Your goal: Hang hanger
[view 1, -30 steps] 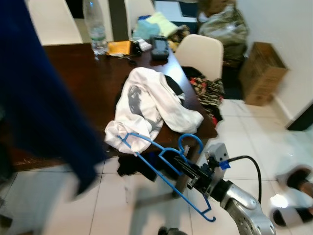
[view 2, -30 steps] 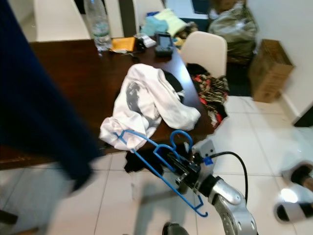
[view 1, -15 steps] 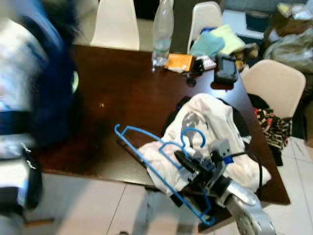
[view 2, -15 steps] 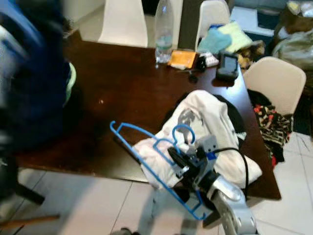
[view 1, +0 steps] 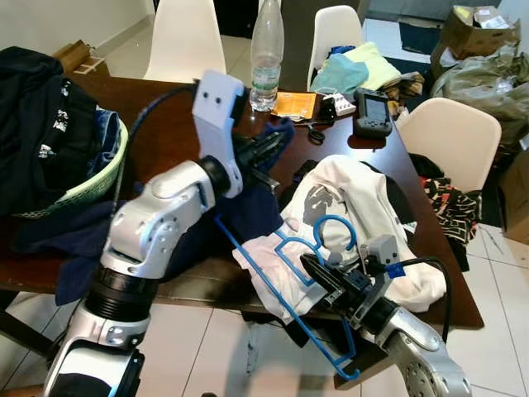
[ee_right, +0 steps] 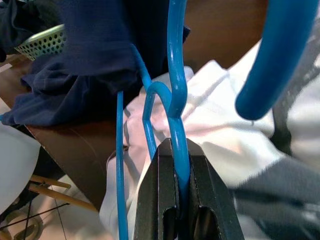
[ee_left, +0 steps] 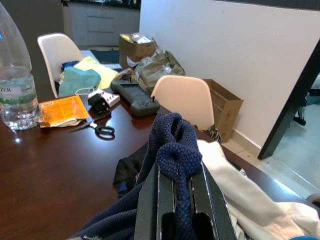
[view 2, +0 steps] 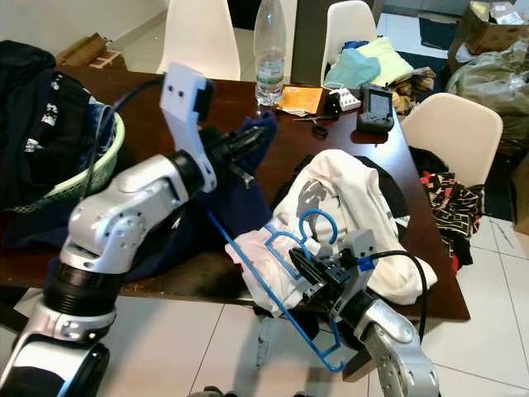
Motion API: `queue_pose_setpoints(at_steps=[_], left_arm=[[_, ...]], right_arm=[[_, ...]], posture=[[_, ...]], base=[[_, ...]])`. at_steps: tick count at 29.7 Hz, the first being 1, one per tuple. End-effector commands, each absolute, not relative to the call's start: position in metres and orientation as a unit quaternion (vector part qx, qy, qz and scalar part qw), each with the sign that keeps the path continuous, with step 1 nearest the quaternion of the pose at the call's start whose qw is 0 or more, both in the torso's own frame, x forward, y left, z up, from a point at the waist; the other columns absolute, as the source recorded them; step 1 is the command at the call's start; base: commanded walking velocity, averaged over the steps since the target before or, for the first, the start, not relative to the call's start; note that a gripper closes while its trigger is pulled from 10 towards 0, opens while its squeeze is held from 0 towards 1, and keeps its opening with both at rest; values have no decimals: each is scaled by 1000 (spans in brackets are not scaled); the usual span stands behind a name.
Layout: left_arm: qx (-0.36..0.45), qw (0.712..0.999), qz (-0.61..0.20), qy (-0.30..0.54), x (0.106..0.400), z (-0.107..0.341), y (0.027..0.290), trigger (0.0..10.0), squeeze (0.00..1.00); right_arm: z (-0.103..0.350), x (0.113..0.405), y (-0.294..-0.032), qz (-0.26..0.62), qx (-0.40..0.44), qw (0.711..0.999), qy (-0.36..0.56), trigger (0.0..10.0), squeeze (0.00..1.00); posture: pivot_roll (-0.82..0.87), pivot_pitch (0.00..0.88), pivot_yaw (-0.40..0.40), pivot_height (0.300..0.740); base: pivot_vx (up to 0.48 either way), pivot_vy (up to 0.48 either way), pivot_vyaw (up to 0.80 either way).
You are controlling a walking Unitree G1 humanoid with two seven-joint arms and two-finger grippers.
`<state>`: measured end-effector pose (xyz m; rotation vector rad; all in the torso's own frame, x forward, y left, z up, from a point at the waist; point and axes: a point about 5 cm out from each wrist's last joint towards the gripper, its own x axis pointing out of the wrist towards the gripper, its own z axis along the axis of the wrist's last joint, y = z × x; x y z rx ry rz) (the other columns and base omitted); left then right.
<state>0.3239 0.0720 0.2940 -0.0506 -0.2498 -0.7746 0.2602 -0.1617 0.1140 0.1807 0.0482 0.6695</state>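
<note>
A blue plastic hanger (view 1: 333, 219) slants over the near edge of the dark wooden table (view 1: 165, 107). My right gripper (view 1: 318, 277) is shut on its neck just below the hook. In the right wrist view the black fingers (ee_right: 160, 200) clamp the blue bar (ee_right: 176, 75). My left gripper (view 1: 277, 145) is raised over the table and shut on a fold of a navy knitted garment (view 1: 252, 203), which drapes down onto the tabletop next to the hanger. The left wrist view shows the navy fabric (ee_left: 175, 150) bunched between the fingers (ee_left: 147, 200).
A white shirt (view 1: 355, 198) lies crumpled under the hanger at the table's near right corner. A green basket (view 1: 107, 169) of dark clothes sits at the left. A water bottle (view 1: 266, 50), scissors and small items stand at the far side. White chairs (view 1: 450, 136) ring the table.
The camera has swung left toward the table. My left arm has come down into view over the table, holding the navy garment. The right gripper still holds the hanger.
</note>
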Motion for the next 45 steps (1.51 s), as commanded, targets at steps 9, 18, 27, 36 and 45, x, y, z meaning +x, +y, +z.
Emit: queue_pose_setpoints(at_steps=[9, 18, 27, 36, 45], left_arm=[[40, 927, -372, -28, 309, 234, 35, 10000, 0], [65, 851, -512, 93, 273, 195, 33, 10000, 1000], [-2, 890, -451, -72, 302, 309, 170, 10000, 1000], [48, 961, -268, -51, 336, 305, 240, 10000, 1000], [53, 985, -160, -23, 387, 267, 244, 10000, 0]], right_arm=[[104, 256, -166, 306, 92, 946, 54, 10000, 0], [104, 255, -167, 304, 93, 946, 57, 10000, 0], [104, 256, -169, 306, 95, 945, 65, 10000, 0], [104, 256, -171, 308, 90, 944, 70, 10000, 0], [105, 254, -177, 314, 80, 943, 80, 10000, 0]], posture=[[83, 222, 5, 740], [77, 230, 5, 740], [82, 234, -9, 740], [69, 233, -25, 740], [32, 241, -60, 740]], base=[[0, 0, 0], [0, 0, 0], [0, 0, 0], [0, 0, 0], [0, 0, 0]])
